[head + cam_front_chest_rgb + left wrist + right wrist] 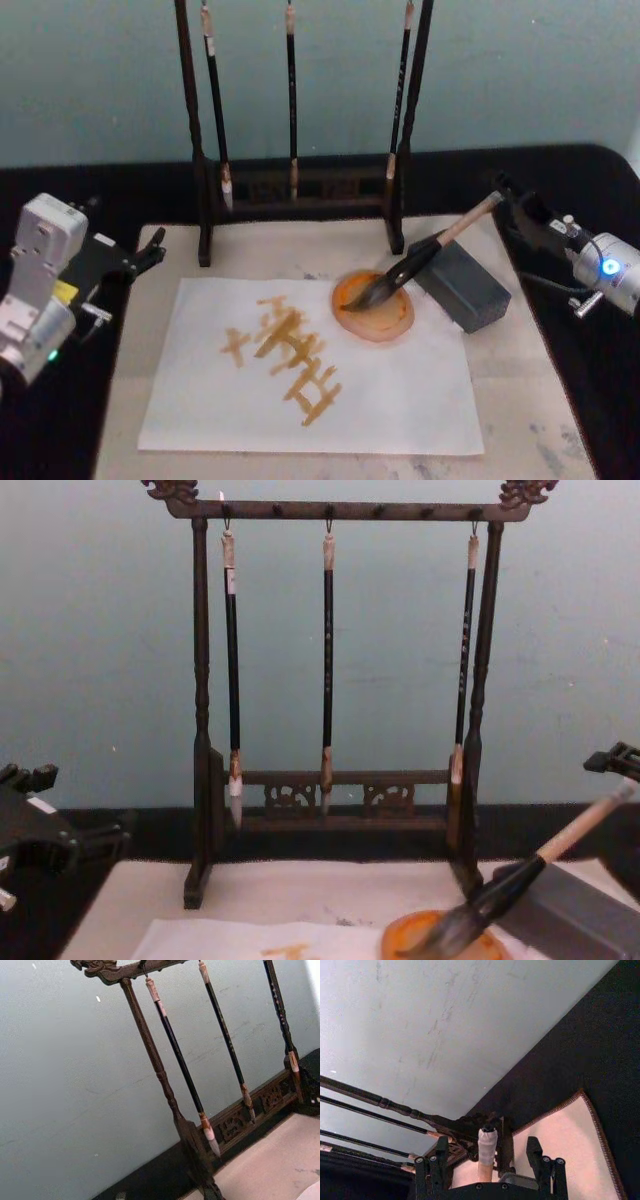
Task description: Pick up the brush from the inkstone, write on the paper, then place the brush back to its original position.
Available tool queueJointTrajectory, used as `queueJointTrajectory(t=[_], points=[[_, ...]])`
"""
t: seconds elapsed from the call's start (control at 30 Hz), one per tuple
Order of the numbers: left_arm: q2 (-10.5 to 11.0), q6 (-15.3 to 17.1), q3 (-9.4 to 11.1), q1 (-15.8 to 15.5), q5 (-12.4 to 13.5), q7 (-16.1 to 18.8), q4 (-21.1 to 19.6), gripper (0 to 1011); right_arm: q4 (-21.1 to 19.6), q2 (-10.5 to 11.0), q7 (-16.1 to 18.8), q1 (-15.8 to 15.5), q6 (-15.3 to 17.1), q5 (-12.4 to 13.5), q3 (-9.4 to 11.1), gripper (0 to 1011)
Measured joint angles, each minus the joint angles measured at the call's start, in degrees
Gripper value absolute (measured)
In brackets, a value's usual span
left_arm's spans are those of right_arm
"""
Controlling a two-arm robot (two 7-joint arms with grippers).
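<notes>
Illumination is even and diffuse, of moderate level. The wall (100, 680) is lit uniformly in the chest view. The grey block (465, 285) has a top face lighter than its sides, indicating an overhead source. The paper (400, 390) is the brightest surface, without glare. The black worktop (590, 400) swallows detail. A pale overexposed strip (314, 990) runs along one edge of the left wrist view. A blue indicator lamp (607, 267) glows.

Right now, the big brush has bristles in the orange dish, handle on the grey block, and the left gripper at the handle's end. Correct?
No: the right gripper is at the handle's end, as the head view shows; the left gripper sits off to the left. The brush has bristles in the inkstone, handle on the grey block.
</notes>
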Motion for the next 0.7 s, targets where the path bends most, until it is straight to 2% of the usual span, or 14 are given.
queueJointTrajectory(t=[0.1,0.23,0.27,0.33,0.37,0.4,0.43,0.5,0.53,0.57,0.6,0.67,0.7], points=[[0.00,0.00,0.00,0.00,0.00,0.00,0.00,1009,-3.11,1.04,-2.05,-1.96,-0.09,1.77,0.50,1000],[0.00,0.00,0.00,0.00,0.00,0.00,0.00,1010,-7.28,2.67,-2.86,-4.56,-1.25,2.18,0.62,1000],[0.00,0.00,0.00,0.00,0.00,0.00,0.00,1010,-9.97,3.76,-3.02,-6.22,-2.95,1.05,0.50,1000],[0.00,0.00,0.00,0.00,0.00,0.00,0.00,1010,-12.89,4.92,-3.31,-8.04,-5.29,-1.18,0.20,1000],[0.00,0.00,0.00,0.00,0.00,0.00,0.00,1010,-15.86,6.25,-3.85,-9.84,-7.95,-4.10,-0.30,1000],[0.00,0.00,0.00,0.00,0.00,0.00,0.00,1010,-17.36,6.83,-4.32,-10.63,-9.49,-5.93,-0.60,1000],[0.00,0.00,0.00,0.00,0.00,0.00,0.00,1010,-20.15,7.97,-5.67,-12.23,-12.72,-9.98,-1.41,1000],[0.00,0.00,0.00,0.00,0.00,0.00,0.00,1010,-23.04,9.00,-8.09,-13.98,-16.80,-16.09,-2.65,1000],[0.00,0.00,0.00,0.00,0.00,0.00,0.00,1010,-25.17,9.69,-10.60,-15.40,-19.99,-21.73,-3.73,1000],[0.00,0.00,0.00,0.00,0.00,0.00,0.00,1010,-25.17,9.69,-10.60,-15.40,-19.99,-21.73,-3.73,1000],[0.00,0.00,0.00,0.00,0.00,0.00,0.00,1010,-26.50,10.05,-12.92,-16.43,-22.83,-27.09,-4.91,1000],[0.00,0.00,0.00,0.00,0.00,0.00,0.00,1010,-27.07,10.15,-14.70,-17.12,-24.97,-31.38,-5.85,1000],[0.00,0.00,0.00,0.00,0.00,0.00,0.00,1010,-27.23,10.11,-15.84,-17.51,-26.44,-34.52,-6.64,1000]])
